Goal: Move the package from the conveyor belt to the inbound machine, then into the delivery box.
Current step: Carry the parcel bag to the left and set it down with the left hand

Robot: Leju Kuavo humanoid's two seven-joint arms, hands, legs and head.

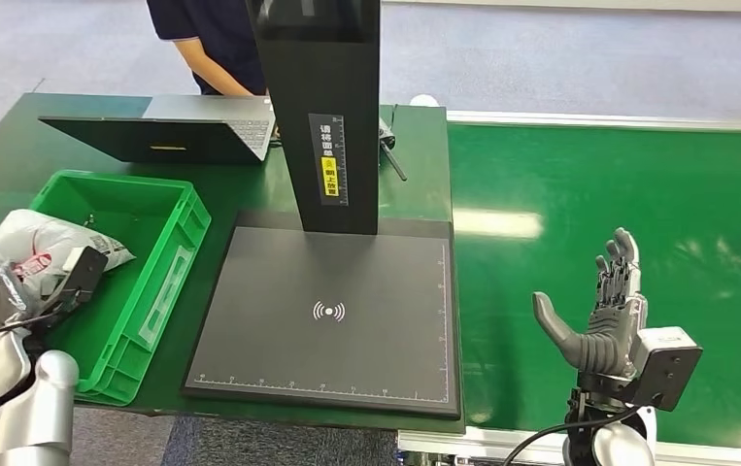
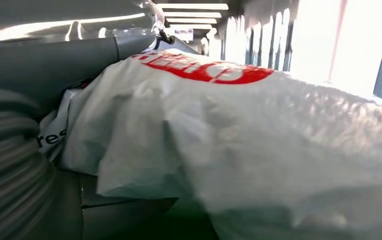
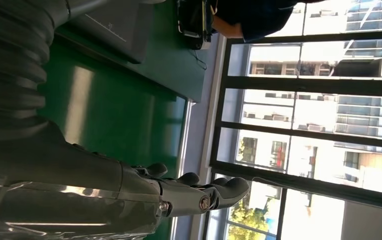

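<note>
A: Where is the package (image 1: pixel 31 248)?
B: In the left hand (image 1: pixel 2 301), over the near left end of the green box (image 1: pixel 167 257). It is a white plastic bag with red print. The left wrist view has the bag (image 2: pixel 239 140) right against the camera, with the grey thumb lying along its edge.
A: So the left hand is clamped on it?
B: Yes, it holds the bag above the box rim.
A: And the right hand (image 1: pixel 607 316)?
B: Over the green belt (image 1: pixel 638 194), fingers straight and spread, thumb out to the side, holding nothing. The right wrist view shows the fingers (image 3: pixel 199 192) extended.
A: The machine?
B: The black scan plate (image 1: pixel 332 316) with its upright post (image 1: pixel 322 107) stands between box and belt. A laptop (image 1: pixel 177 126) sits behind the box, and a person (image 1: pixel 211 39) stands at the far edge.
</note>
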